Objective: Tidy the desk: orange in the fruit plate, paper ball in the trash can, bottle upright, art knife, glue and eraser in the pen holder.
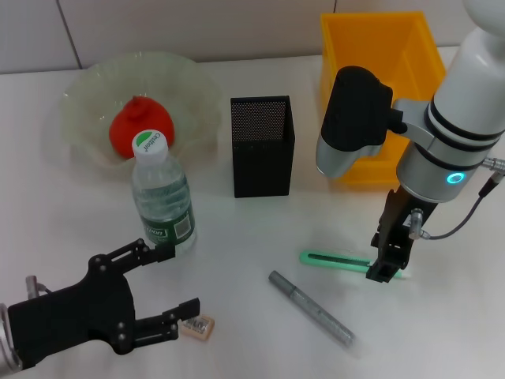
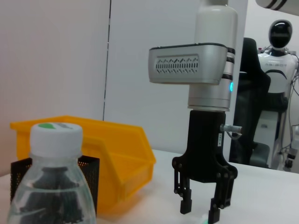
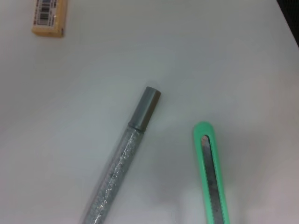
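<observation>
Head view: the orange [image 1: 140,124] already sits in the fruit plate [image 1: 87,99] and the bottle [image 1: 162,197] stands upright just in front of it, so the remaining work appears to be the small items for the pen holder [image 1: 263,146]. The right hand [image 1: 387,264] hangs fingers-down over one end of the green art knife [image 1: 335,260], which lies flat on the counter [image 1: 252,316]; the grey glue stick [image 1: 312,308] lies near it. The left hand [image 1: 162,292] hovers above the counter, wide open and empty, with the eraser [image 1: 197,327] at its fingertip. The yellow trash can [image 1: 379,71] is behind. Left wrist view: right hand [image 2: 201,210] has its jaws spread, holding nothing, placed to straddle the knife. Right wrist view: knife [image 3: 212,179], glue stick [image 3: 124,163] and eraser [image 3: 48,17] all lie free on the counter.
</observation>
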Robot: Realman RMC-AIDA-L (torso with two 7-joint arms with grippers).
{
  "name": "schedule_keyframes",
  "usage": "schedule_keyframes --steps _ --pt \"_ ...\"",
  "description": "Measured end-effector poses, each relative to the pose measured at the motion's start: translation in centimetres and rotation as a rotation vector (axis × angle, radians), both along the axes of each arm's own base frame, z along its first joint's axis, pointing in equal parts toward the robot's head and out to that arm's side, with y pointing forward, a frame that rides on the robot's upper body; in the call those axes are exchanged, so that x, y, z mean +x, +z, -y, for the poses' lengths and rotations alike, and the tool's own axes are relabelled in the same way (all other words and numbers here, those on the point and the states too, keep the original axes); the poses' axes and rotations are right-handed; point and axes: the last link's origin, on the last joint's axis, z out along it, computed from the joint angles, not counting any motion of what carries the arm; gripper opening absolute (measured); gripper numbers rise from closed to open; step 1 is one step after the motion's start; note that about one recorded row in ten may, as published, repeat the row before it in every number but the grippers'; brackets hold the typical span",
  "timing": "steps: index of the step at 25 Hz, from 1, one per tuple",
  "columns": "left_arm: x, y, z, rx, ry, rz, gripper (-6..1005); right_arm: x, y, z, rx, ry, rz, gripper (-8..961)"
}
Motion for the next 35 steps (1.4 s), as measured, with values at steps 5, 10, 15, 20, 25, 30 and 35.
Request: schedule_keyframes --steps 5,10,15,20,25,30,35 --pt "-0.1 -0.1 0.1 -0.013 -0.003 -0.011 814 0.1 -0.1 0.0 0.002 0.003 0.000 511" --pt "-0.1 -0.2 0.2 -0.023 -0.004 -0.019 814 0.2 -0.4 0.1 -0.001 0.017 0.011 507" --pt "-0.2 -0.1 0.2 -0.025 -0.002 -0.020 813 0.3 -0.6 0.2 -0.002 0.023 0.017 503" --pt "-0.2 -0.1 0.2 -0.026 -0.002 -0.020 812 0.4 -0.7 0.2 0.007 0.027 0.011 468" --pt "-0.2 -0.1 0.2 -0.026 -0.002 -0.020 811 0.5 -0.8 0.1 0.009 0.031 0.008 399" --pt "-0.1 -0.1 0.2 -0.027 -0.003 -0.019 810 0.5 -0.8 0.1 0.010 0.033 0.006 374" --pt "-0.1 -0.1 0.1 -0.028 -0.006 -0.018 809 0.6 -1.0 0.3 0.003 0.039 0.012 349"
